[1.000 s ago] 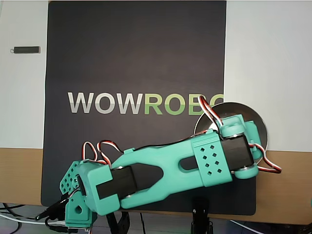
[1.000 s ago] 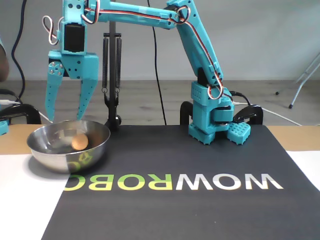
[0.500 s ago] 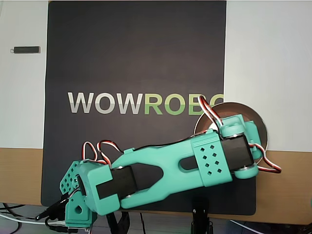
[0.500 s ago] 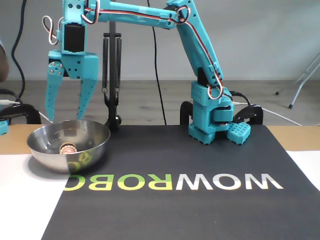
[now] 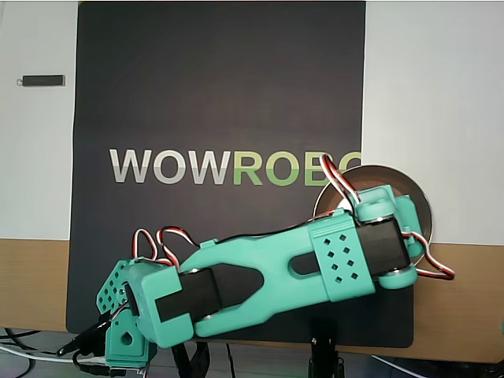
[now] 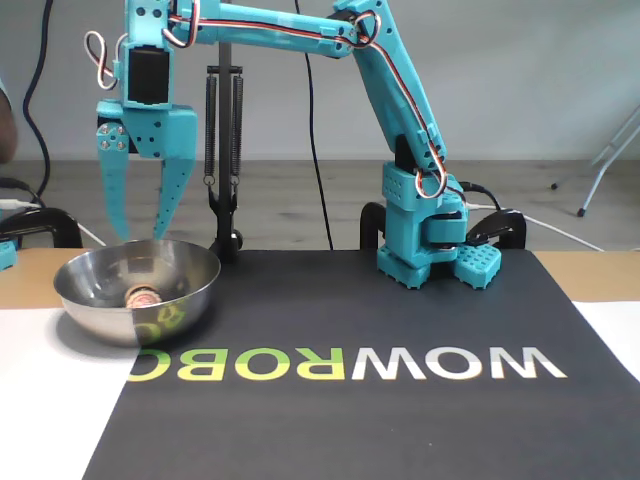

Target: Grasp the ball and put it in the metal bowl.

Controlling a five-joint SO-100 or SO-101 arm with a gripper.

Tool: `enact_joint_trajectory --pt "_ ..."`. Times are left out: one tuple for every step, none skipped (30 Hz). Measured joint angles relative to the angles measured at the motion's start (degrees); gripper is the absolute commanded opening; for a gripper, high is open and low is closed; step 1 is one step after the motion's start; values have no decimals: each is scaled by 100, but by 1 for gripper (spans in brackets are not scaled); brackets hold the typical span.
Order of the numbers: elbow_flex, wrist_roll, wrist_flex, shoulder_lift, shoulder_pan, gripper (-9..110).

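Note:
The metal bowl (image 6: pixel 100 312) stands at the left of the fixed view, on the edge of the black mat. The tan ball (image 6: pixel 143 296) lies inside it on the bottom. My gripper (image 6: pixel 138 232) hangs just above the bowl, fingers pointing down, open and empty. In the overhead view my teal arm covers most of the bowl (image 5: pixel 396 175). Its rim shows at the top, left and right. The ball and the fingertips are hidden there.
A black mat (image 5: pixel 220 94) with the WOWROBO logo covers the table's middle. My arm's base (image 6: pixel 425 250) stands at its back edge. A black stand with springs (image 6: pixel 224 150) rises behind the bowl. A small dark stick (image 5: pixel 43 80) lies on the white surface at the overhead view's left.

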Motion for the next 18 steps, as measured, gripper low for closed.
enact_joint_trajectory --pt "0 0 26 0 0 11" --pt "0 0 88 0 0 10" --pt "0 0 132 0 0 8" --pt "0 0 149 0 0 5" --pt "0 0 176 0 0 2" --pt "0 0 176 0 0 -1" --pt "0 0 176 0 0 -1" --pt "0 0 176 0 0 0" --pt "0 0 176 0 0 0" --pt "0 0 176 0 0 0" --pt "0 0 176 0 0 0" --pt "0 0 176 0 0 0" --pt "0 0 176 0 0 0" --pt "0 0 237 0 0 0" --pt "0 -9 343 0 0 0" --pt "0 -9 422 0 0 0" --pt "0 -9 422 0 -9 0" --pt "0 -9 475 0 -26 0"
